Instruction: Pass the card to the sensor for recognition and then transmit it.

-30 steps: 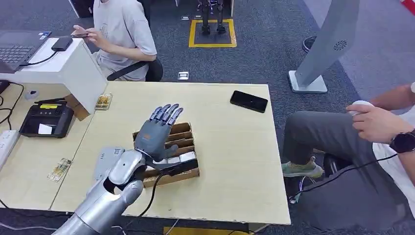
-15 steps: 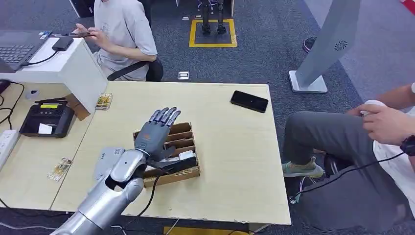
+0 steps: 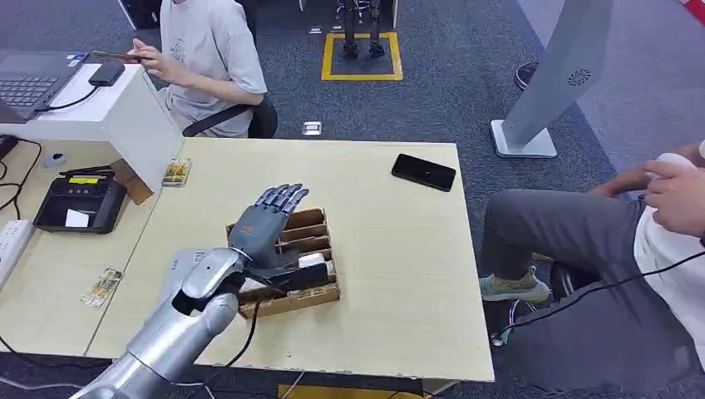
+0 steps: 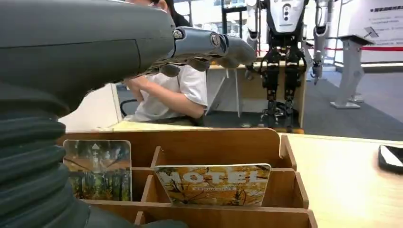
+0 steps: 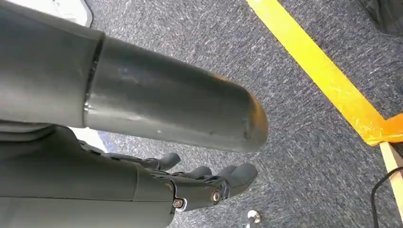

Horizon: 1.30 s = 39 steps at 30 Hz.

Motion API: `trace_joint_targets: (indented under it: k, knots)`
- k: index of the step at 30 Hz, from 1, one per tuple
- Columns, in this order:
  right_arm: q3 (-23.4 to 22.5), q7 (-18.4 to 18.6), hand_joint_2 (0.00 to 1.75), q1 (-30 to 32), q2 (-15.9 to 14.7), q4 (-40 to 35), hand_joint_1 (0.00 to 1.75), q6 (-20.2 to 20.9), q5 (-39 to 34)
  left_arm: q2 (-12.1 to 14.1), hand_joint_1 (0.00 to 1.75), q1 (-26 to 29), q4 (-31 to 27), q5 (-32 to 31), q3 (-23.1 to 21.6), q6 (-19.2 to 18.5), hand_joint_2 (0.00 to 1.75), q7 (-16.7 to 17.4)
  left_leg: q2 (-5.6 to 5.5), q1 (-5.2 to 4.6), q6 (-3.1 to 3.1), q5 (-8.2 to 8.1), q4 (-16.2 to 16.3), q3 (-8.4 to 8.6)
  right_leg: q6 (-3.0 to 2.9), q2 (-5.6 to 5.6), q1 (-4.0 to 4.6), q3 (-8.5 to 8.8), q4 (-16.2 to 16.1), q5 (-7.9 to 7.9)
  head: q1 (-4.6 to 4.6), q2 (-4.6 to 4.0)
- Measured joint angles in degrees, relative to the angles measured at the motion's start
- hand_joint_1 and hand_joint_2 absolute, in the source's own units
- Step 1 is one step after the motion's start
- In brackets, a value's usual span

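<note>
Left wrist view gives us the cards up close: a yellow card printed "MOTEL" (image 4: 213, 184) stands upright in a middle slot of the wooden card box (image 4: 280, 142), and a forest-picture card (image 4: 97, 169) stands in the neighbouring slot nearer the wrist. Above them we see the left hand (image 4: 209, 45) with its fingers stretched forward and apart, gripping nothing.

In the head view we find that left hand (image 3: 268, 223) poised over the box (image 3: 320, 293), fingers straight and pointing away from the robot, thumb low beside the near compartments. We see the right hand (image 5: 209, 183) hanging over grey carpet near a yellow floor stripe (image 5: 328, 78), fingers loosely extended with nothing in them.

The box sits on a pale wooden table (image 3: 399, 249), with a black phone (image 3: 423, 172) at its far right part. On the adjoining desk to the left lies a black card reader (image 3: 81, 203). Grey carpet surrounds the tables; one person sits behind (image 3: 208, 50), another at the right (image 3: 582, 249).

Against the frame a second ago, we note the left hand has dropped lower and drawn slightly back over the box.
</note>
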Motion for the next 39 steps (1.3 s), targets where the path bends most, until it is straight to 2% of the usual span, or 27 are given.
trace_joint_targets:
  k: [5,8,18,39]
  knots:
    - [0.04,0.00,0.00,0.09,0.00,0.00,0.00,-0.04,-0.11,0.85,0.00,0.14,-2.43,9.18,0.00,-4.65,1.75,-2.69,-0.01,0.00,0.00,0.00,0.00,-0.02,0.00,-0.02,0.00,0.00,0.00,0.00,0.00,0.00]
    - [0.07,0.00,0.00,0.15,0.00,0.00,0.00,-0.04,-0.44,1.57,0.00,0.14,-3.89,11.92,0.00,-6.25,1.75,-3.48,0.00,0.00,0.00,0.00,0.00,-0.02,0.00,0.00,0.00,-0.01,0.00,0.00,0.00,0.00]
    - [0.42,0.00,0.00,0.20,0.00,0.00,0.00,0.02,-0.74,3.45,0.00,0.12,-6.23,13.10,0.00,-6.41,1.75,-3.61,0.00,0.01,0.00,0.00,0.00,-0.02,0.00,0.00,0.01,-0.02,0.00,0.00,0.00,0.00]
    - [0.44,-0.17,0.00,0.20,0.00,0.00,0.00,0.02,-0.85,4.41,0.00,0.12,-6.71,12.46,0.00,-6.19,1.75,-3.37,0.00,0.00,0.00,0.00,0.00,-0.02,0.00,0.00,0.01,-0.02,0.00,0.00,0.00,0.00]
